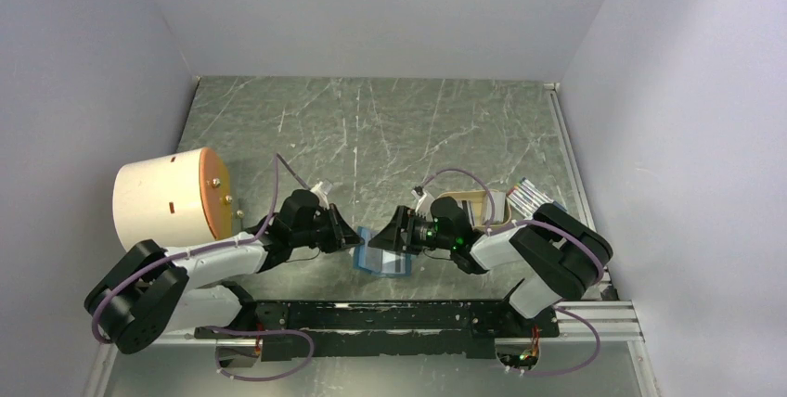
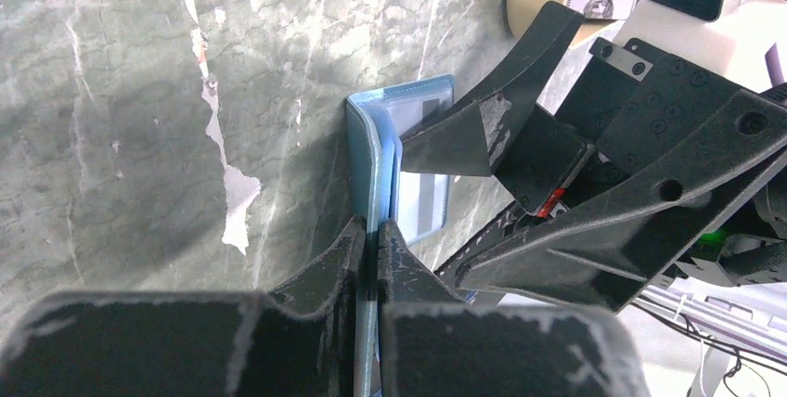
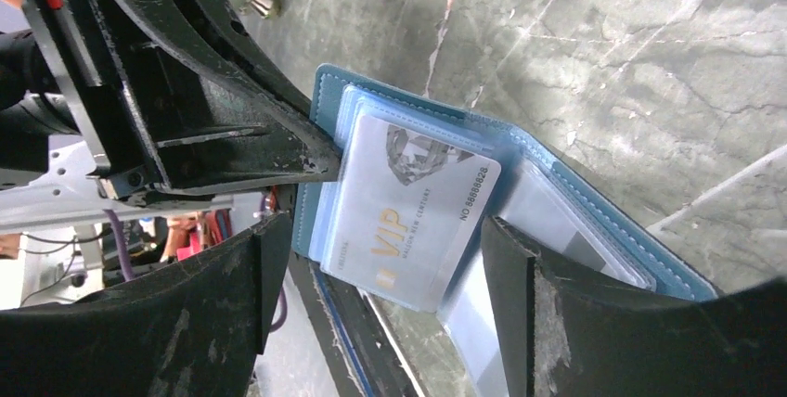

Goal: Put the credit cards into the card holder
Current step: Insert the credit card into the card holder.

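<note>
The teal-blue card holder (image 1: 384, 262) lies open near the table's front edge, between the two arms. My left gripper (image 1: 357, 240) is shut on one edge of it; in the left wrist view the jaws (image 2: 373, 230) pinch the thin blue flap (image 2: 369, 151). A pale credit card marked VIP (image 3: 408, 202) sits among the holder's clear sleeves (image 3: 548, 221). My right gripper (image 3: 385, 235) is open, with one finger on each side of that card. A card with a dark stripe (image 2: 422, 204) shows inside the holder.
A cream cylinder (image 1: 167, 195) with an orange end lies on its side at the left. A tan tray (image 1: 470, 204) and a pack of coloured markers (image 1: 525, 194) sit behind the right arm. A black rail (image 1: 399, 315) runs along the near edge.
</note>
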`<action>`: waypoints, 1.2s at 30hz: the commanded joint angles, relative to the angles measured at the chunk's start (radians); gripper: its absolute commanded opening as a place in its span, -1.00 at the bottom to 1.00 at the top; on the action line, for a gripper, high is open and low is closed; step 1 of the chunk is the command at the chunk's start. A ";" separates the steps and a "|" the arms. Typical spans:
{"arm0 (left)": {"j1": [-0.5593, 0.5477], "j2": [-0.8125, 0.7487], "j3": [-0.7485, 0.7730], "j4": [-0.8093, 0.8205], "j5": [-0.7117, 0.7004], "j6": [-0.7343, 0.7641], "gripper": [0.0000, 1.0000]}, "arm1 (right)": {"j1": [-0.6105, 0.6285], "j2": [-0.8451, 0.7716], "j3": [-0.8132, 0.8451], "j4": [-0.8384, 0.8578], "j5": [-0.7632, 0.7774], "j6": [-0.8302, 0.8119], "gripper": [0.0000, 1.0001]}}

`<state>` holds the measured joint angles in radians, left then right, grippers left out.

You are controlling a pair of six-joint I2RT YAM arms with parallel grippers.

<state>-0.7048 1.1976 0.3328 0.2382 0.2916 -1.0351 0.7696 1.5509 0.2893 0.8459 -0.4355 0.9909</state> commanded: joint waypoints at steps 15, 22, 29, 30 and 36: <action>-0.022 -0.060 0.036 -0.083 -0.052 0.019 -0.82 | 0.045 0.088 0.118 -0.013 0.000 -0.015 0.56; -0.022 -0.014 0.027 -0.105 -0.065 0.040 -0.82 | 0.045 -0.022 0.102 -0.260 0.117 -0.105 0.44; -0.022 0.021 0.038 -0.133 -0.084 0.058 -0.82 | 0.042 -0.125 0.076 -0.389 0.202 -0.156 0.48; -0.021 0.021 0.035 -0.136 -0.090 0.058 -0.82 | 0.041 -0.142 0.085 -0.418 0.206 -0.168 0.50; -0.021 0.015 0.024 -0.132 -0.111 0.058 -0.82 | 0.019 -0.283 0.188 -0.746 0.298 -0.246 0.56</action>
<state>-0.7174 1.2102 0.3527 0.1322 0.2195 -1.0016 0.8051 1.3540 0.3996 0.3660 -0.2367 0.8211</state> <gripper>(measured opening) 0.092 0.774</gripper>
